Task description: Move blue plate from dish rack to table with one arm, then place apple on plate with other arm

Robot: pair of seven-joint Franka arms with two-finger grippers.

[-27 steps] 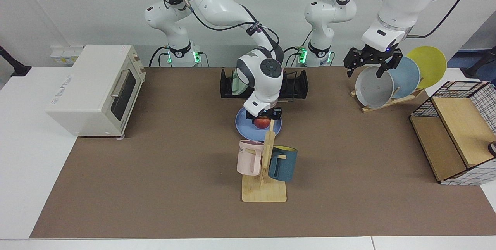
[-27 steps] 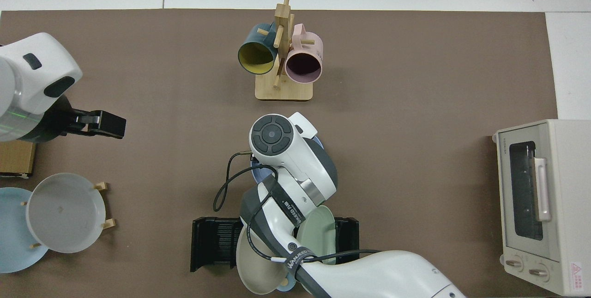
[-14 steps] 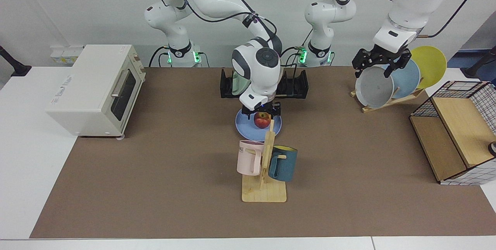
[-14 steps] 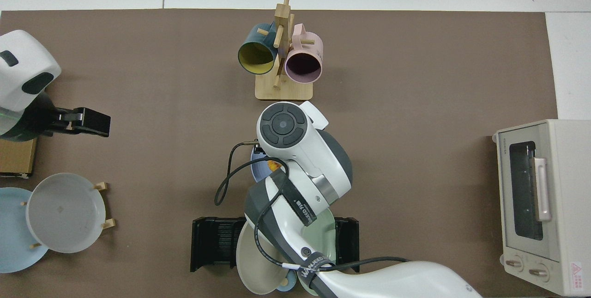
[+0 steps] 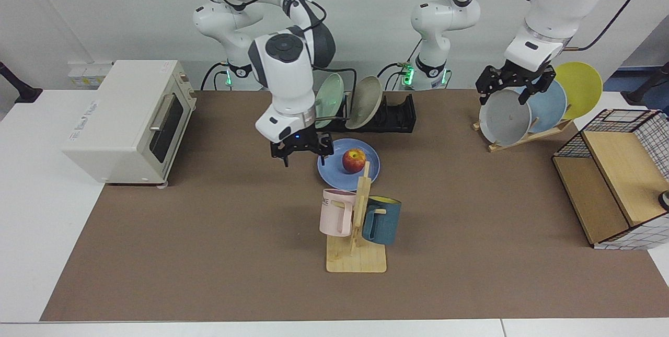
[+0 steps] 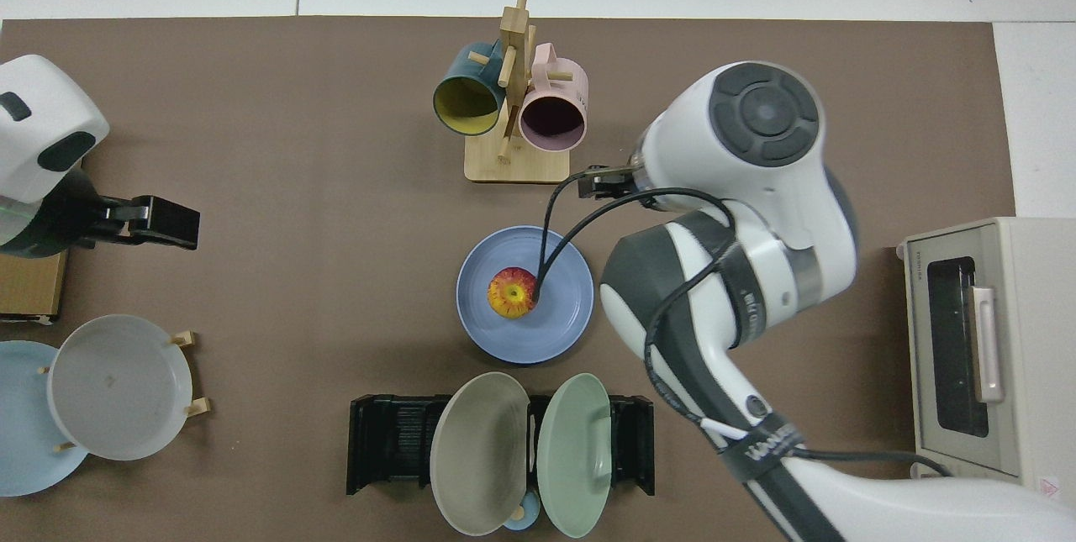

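Your right gripper (image 5: 301,152) hangs empty over the table (image 5: 209,253) just beside the blue plate (image 5: 334,171), fingers spread apart, gripping nothing, which suggests the release is done. The plate lies flat on the mat near the table's middle, in front of the dish rack (image 5: 389,117), and the apple (image 5: 354,160) rests on it, close to centre so it should not roll off. Toward the far corner, your left gripper (image 5: 511,85) waits high in front of the wooden rack's grey plate (image 5: 504,117), fingers parted, holding nothing.
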